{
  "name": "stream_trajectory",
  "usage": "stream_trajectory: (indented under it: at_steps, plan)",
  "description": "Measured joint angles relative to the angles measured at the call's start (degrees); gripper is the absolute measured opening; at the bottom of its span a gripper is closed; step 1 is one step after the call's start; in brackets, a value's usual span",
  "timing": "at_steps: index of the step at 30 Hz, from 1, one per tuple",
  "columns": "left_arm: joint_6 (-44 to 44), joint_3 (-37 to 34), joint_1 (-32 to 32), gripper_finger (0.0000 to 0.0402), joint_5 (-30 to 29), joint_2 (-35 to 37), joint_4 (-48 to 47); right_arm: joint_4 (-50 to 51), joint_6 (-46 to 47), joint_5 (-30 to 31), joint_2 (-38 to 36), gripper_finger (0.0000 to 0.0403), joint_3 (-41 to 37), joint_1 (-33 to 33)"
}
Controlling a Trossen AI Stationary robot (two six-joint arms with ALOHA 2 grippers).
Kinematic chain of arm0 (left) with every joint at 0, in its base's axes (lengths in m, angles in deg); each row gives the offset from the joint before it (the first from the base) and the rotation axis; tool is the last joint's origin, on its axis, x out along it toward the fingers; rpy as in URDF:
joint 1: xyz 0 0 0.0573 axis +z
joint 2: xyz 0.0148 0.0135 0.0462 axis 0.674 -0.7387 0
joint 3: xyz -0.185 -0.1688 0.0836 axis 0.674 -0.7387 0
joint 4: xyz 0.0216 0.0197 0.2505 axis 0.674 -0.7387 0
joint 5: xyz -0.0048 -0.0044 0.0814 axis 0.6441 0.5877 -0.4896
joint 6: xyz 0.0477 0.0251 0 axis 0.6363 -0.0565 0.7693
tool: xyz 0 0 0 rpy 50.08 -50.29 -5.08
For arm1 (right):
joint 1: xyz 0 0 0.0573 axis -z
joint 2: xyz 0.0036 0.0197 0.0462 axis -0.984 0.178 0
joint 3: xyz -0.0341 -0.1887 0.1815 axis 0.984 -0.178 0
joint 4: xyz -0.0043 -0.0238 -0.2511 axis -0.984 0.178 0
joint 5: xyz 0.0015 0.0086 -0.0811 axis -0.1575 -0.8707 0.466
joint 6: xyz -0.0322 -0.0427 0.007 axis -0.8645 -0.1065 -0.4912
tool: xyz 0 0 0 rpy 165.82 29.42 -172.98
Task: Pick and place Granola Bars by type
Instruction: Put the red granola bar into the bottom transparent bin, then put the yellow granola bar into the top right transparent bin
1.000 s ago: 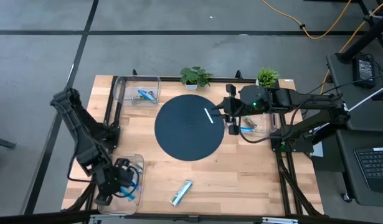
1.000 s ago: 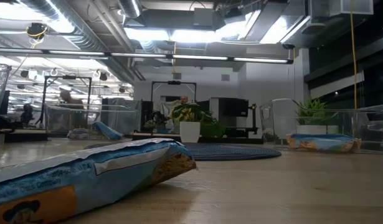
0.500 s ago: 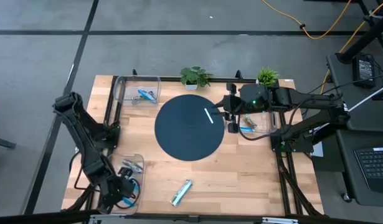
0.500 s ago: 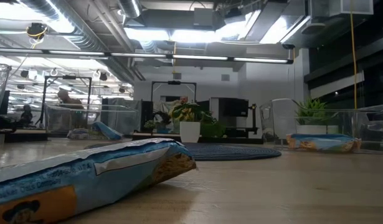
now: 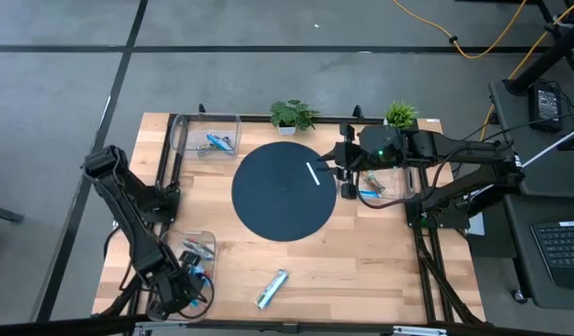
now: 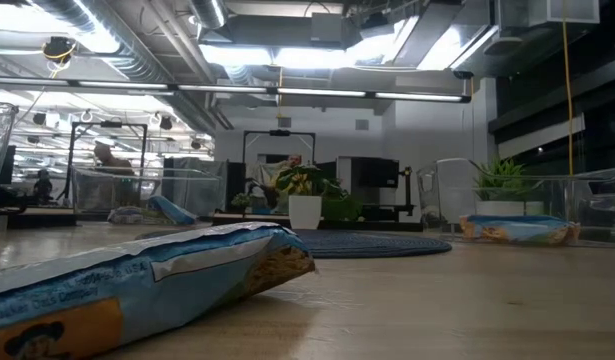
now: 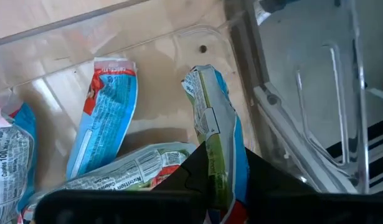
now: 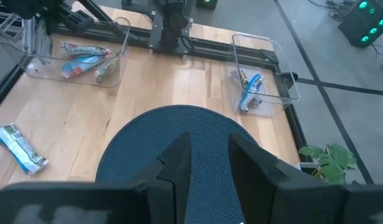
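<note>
Granola bar (image 7: 217, 134) pinched in left tool (image 7: 225, 180) inside clear bin (image 7: 197, 37).

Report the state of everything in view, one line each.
Left end effector: low in the near-left bin, at a green bar.
Right end effector: open, empty, above the mat.
Loose bar: flat on the table, in no bin.
Near-left bin: holds several bars.
Far-left bin: holds bars.
Right bin: holds a bar.

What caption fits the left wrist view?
Left end effector shut on a granola bar inside the clear bin.
</note>
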Motion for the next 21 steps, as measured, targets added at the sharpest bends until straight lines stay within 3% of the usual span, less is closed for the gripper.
stream_trajectory:
  at_steps: [11, 21]
  plan:
    - [-0.97, -0.01, 0.15, 0.0067, 0.11, -0.95, -1.23, 0.0, 0.06, 0.0, 0.0, 0.011, 0.0, 0.0]
    - [-6.57, -0.01, 0.55, 0.0162, 2.88, 0.95, -10.74, 0.0, -0.01, 0.0, 0.0, 0.011, 0.0, 0.0]
